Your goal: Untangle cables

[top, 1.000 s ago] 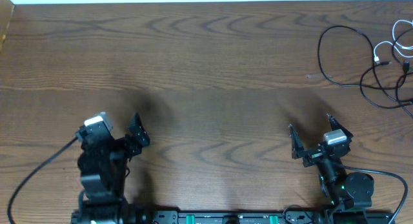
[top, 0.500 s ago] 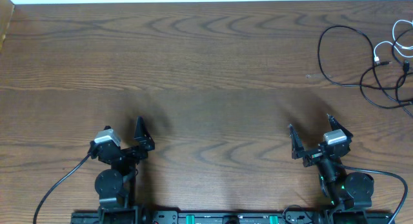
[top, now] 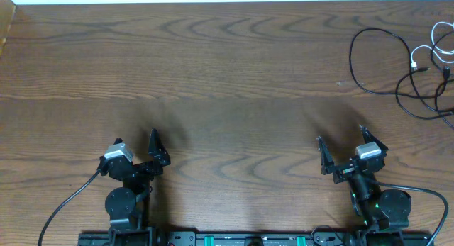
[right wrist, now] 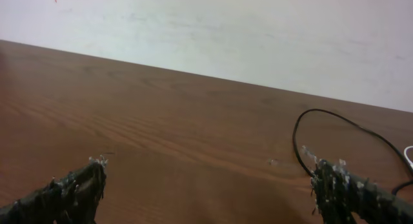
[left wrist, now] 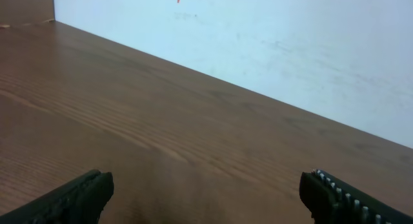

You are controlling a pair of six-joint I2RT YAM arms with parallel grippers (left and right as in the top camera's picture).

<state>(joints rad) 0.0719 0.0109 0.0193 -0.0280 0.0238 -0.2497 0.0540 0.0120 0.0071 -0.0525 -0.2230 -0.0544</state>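
The cables lie in a loose tangle at the table's far right. Black cords (top: 383,62) form open loops, and a white cord (top: 431,51) with a small plug crosses them at the right edge. One black loop (right wrist: 316,110) also shows in the right wrist view, beyond my right finger, with a bit of the white cord (right wrist: 409,153) at the frame edge. My left gripper (top: 133,141) (left wrist: 206,185) is open and empty near the front left. My right gripper (top: 342,138) (right wrist: 210,172) is open and empty near the front right, well short of the cables.
The wooden table (top: 227,76) ends at a white wall at the back. Thick black arm wires (top: 64,203) run from the wrists toward the front edge. Part of the cable tangle runs out of view on the right.
My left arm has drawn back and folded down to its base, then held still. The right arm and the cables have not moved.
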